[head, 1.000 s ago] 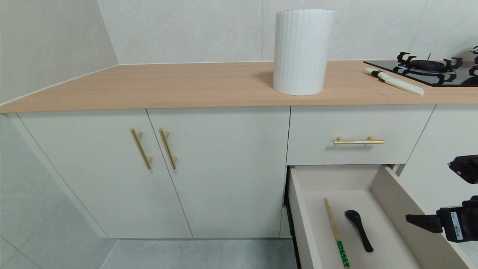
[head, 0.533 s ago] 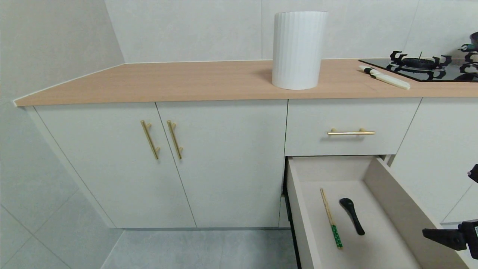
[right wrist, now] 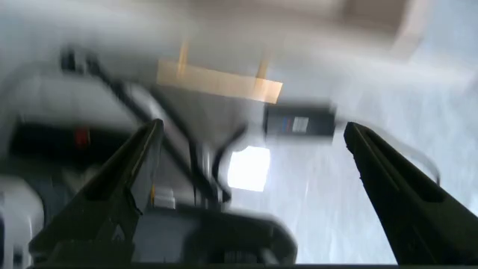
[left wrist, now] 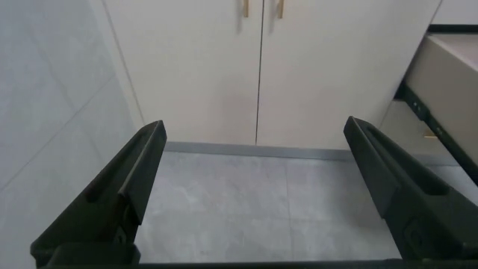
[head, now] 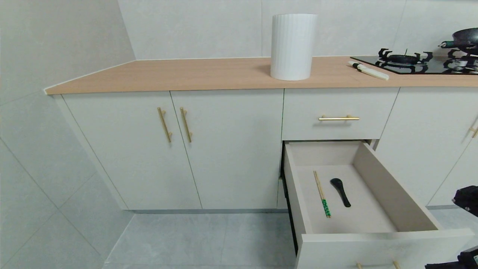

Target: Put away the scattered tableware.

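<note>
drawer (head: 396, 194) open; chopsticks (head: 321, 194), spoon (head: 340, 191) inside, off walls

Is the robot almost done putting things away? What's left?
Partly. Done: the chopsticks and the black spoon lie in the open drawer. In hand: nothing; the left gripper and right gripper are both open and empty. Left: the knife lies on the countertop beside the stove, and the drawer probably needs shutting.

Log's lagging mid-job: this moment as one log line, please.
drawer: open | in drawer: chopsticks, spoon, apart | on counter: knife | left gripper: open, empty | right gripper: open, empty
</note>
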Motion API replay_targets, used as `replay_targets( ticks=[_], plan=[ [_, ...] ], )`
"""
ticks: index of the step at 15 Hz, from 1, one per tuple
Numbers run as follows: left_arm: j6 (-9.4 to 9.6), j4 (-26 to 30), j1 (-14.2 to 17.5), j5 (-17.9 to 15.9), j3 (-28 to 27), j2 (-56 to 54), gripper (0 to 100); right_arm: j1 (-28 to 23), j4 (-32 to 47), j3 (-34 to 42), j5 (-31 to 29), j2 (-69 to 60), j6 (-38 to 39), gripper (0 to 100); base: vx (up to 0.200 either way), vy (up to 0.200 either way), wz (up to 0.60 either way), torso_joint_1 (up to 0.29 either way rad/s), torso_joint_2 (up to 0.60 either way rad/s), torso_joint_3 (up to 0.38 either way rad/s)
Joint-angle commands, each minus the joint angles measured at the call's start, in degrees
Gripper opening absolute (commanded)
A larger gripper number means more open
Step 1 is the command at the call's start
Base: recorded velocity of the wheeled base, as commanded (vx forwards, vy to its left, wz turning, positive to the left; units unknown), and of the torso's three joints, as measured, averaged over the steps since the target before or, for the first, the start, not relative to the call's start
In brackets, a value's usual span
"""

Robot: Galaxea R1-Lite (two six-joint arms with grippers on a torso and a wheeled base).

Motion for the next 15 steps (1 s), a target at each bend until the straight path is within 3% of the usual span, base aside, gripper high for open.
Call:
replay_targets(
  ticks=[1, 4, 9, 15],
  plan=[
    [-0.04, 0.0, 0.0, 0.0, 0.0, 0.0, 100, 1.0, 0.4, 0.3, 0.0, 3.7, 0.0, 100, -0.200, 0.000, 0.00, 0.002, 0.00, 0.002],
    [-0.04, 0.0, 0.0, 0.0, 0.0, 0.0, 100, 1.0, -0.8, 0.2, 2.1, 8.2, 0.2, 100, -0.067, 0.000, 0.00, -0.001, 0.00, -0.001],
    [-0.04, 0.0, 0.0, 0.0, 0.0, 0.0, 100, 1.0, -15.6, 3.0, 2.8, 16.6, 0.6, 100, 0.000, 0.000, 0.00, 0.000, 0.00, 0.000],
    [-0.04, 0.0, 0.0, 0.0, 0.0, 0.0, 100, 0.9, -23.8, 1.1, 2.7, 27.6, 0.7, 100, 0.000, 0.000, 0.00, 0.000, 0.00, 0.000]
  ],
)
